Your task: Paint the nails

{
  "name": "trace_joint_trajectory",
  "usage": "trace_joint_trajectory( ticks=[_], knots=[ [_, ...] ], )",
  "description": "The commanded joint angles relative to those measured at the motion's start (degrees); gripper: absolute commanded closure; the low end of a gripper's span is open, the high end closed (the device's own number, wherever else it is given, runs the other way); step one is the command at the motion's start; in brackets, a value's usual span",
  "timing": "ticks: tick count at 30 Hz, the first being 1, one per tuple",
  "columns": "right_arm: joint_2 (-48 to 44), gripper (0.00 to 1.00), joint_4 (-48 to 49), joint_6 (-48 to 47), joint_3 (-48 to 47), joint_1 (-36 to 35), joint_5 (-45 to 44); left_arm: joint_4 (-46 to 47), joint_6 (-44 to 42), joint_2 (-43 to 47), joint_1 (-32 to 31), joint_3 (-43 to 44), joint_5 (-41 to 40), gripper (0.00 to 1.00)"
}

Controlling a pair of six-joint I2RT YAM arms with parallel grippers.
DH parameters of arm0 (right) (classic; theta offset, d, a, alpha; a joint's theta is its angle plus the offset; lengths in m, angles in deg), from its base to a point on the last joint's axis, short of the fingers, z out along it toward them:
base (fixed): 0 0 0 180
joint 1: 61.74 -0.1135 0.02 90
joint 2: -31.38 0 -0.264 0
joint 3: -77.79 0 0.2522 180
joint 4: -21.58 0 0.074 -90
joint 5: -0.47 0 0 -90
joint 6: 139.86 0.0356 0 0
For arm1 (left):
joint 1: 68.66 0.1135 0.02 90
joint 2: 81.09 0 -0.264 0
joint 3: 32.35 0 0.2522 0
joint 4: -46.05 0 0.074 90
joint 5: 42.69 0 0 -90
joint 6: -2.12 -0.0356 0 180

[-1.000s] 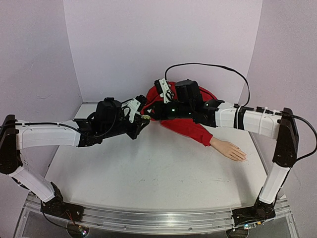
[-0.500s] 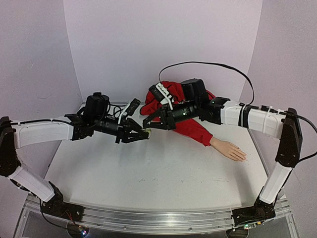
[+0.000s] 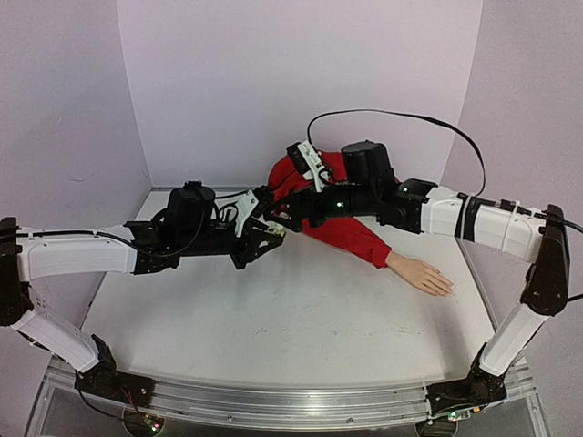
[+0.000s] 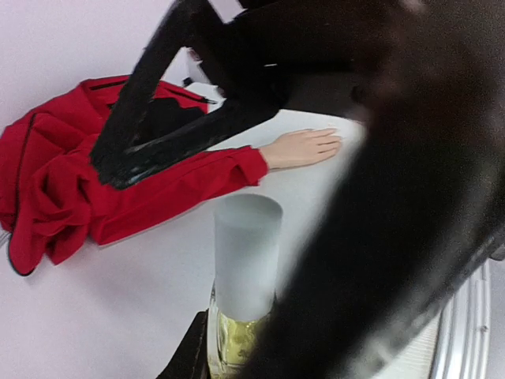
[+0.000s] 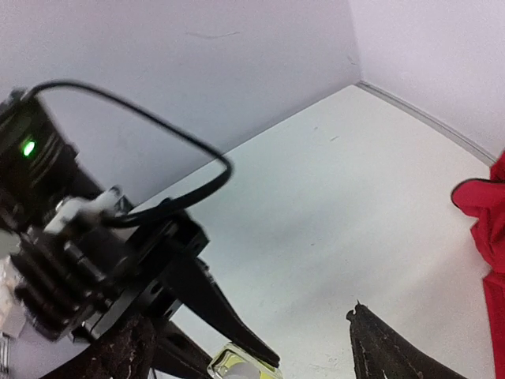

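The white table (image 3: 301,319) carries a red jacket (image 3: 351,235) heaped at the back, one sleeve running out toward the right. Both arms reach in over the table's middle, in front of the jacket. The left end effector (image 3: 266,238) is clamped on a small bottle (image 4: 247,260) of clear yellowish liquid, held upright with its grey cap (image 4: 248,237) on. The right end effector (image 5: 245,332) sits just beside it on the far side, its fingers spread wide with nothing between them, and the bottle shows low in its wrist view. A pale mannequin hand (image 3: 421,274) sticks out of the sleeve and lies flat on the table, well apart from both end effectors, off to their right. The nails (image 3: 444,289) are at its fingertips, pointing toward the table's right edge; they are probably unpainted, though too small to judge.
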Motion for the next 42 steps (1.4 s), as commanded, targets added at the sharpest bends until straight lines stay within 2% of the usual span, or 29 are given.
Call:
trace_joint_trajectory(
  ticks=[1, 5, 12, 15, 21, 27, 31, 35, 39, 42],
  knots=[
    [-0.04, 0.14, 5.49, 13.31, -0.74, 0.06, -12.69, 3.77, -0.62, 1.16, -0.91, 0.94, -22.34, 1.0],
    [1.3, 0.15, 8.09, 19.92, -1.26, -1.19, -17.53, 3.77, 2.36, -0.46, -0.91, 2.48, -23.65, 1.0],
    [4.71, 0.27, 7.64, 22.93, -4.11, -2.4, -23.37, 3.76, 5.44, -3.2, -0.91, 4.65, -24.16, 1.0],
    [6.0, 0.32, 7.37, 22.96, -4.97, -2.57, -23.11, 3.76, 5.43, -3.44, -0.91, 4.82, -24.29, 1.0],
    [8.07, 0.53, 7.28, 22.91, -6.32, -2.75, -21.41, 3.77, 5.43, -3.14, -0.96, 4.43, -24.33, 1.0],
    [9.78, 0.61, 7.28, 23.1, -7.94, -2.75, -19.44, 3.81, 7.0, -2.97, -0.91, 4.02, -23.96, 1.0],
    [10.43, 0.62, 7.28, 23.52, -8.42, -2.76, -18.0, 3.76, 6.93, -2.8, -0.91, 4.13, -23.81, 1.0],
    [10.86, 0.71, 7.07, 23.15, -8.6, -2.75, -17.16, 3.76, 6.84, -2.66, -0.96, 4.25, -23.51, 1.0],
    [9.17, 0.82, 6.9, 19.35, -7.26, -2.75, -16.71, 3.82, 6.73, -2.0, -0.83, 3.95, -20.41, 1.0],
    [6.87, 0.93, 6.91, 11.71, -5.81, -2.48, -13.03, 3.76, 6.36, -1.43, 0.25, 3.77, -10.75, 1.0]
  ],
)
